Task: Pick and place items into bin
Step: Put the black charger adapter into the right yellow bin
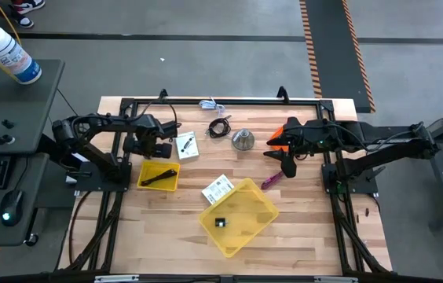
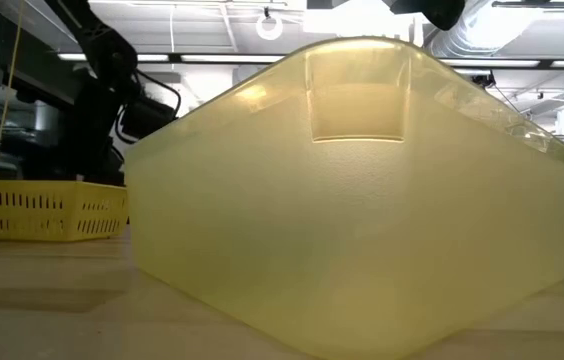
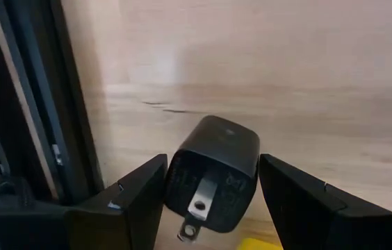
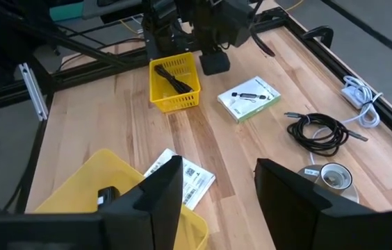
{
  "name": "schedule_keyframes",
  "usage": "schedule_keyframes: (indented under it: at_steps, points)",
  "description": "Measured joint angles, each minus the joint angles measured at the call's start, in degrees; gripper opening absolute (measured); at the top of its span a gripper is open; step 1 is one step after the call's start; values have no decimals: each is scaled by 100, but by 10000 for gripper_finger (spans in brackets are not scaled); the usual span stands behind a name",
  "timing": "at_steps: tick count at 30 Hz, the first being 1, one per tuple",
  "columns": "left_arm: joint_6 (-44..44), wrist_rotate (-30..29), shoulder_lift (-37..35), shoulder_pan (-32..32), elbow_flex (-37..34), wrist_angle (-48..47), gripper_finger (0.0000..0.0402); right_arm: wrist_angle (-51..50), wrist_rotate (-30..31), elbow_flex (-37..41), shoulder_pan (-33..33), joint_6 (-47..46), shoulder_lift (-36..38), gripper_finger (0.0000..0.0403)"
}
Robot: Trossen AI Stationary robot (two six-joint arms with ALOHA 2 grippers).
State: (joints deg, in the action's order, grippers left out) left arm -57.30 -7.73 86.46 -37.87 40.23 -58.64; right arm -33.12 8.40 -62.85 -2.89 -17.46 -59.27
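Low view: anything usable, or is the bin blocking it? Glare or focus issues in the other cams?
Low view: the translucent yellow bin fills most of the frame, backlit by ceiling lights, hiding the table beyond. Left wrist view: the black plug adapter between the fingers is soft, with pale glare on the wood. High view: even light, faint shadows. Right wrist view: sharp on the coiled black cable.

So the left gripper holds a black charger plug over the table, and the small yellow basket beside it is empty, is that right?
Not quite. The left gripper does hold the black charger plug, but the small yellow basket is not empty: the right wrist view shows a black stick-like item lying inside it.
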Motion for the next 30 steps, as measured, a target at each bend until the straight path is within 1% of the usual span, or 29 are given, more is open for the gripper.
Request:
schedule_keyframes:
  at_steps: [3, 5, 11, 13, 16, 20, 23, 26, 30]
  points:
    - [0, 23, 0, 0, -28, 91, 213, -1, -26, 0, 1, 91, 0, 170]
    - [0, 24, 0, 0, -28, 195, 201, -2, -71, 0, 1, 103, 0, 168]
    - [35, -130, -2, 0, -22, 280, 132, -2, -227, 0, -1, 175, 2, 159]
    - [63, -182, -7, 0, -20, 324, 120, -2, -285, 0, -1, 249, 2, 157]
    - [47, -201, -7, 0, -18, 357, 122, -2, -288, 0, -1, 325, 2, 156]
    - [43, -137, 0, 58, 55, 338, 153, -2, -296, 0, -1, 443, 2, 159]
    - [25, -69, 0, 229, 213, 326, 161, -2, -280, 0, -1, 563, 2, 161]
    - [22, -33, 0, 438, 480, 344, 149, -3, -251, 0, 15, 626, 10, 159]
    - [36, -13, -1, 801, 1033, 339, 123, -5, -171, 0, 112, 708, 93, 156]
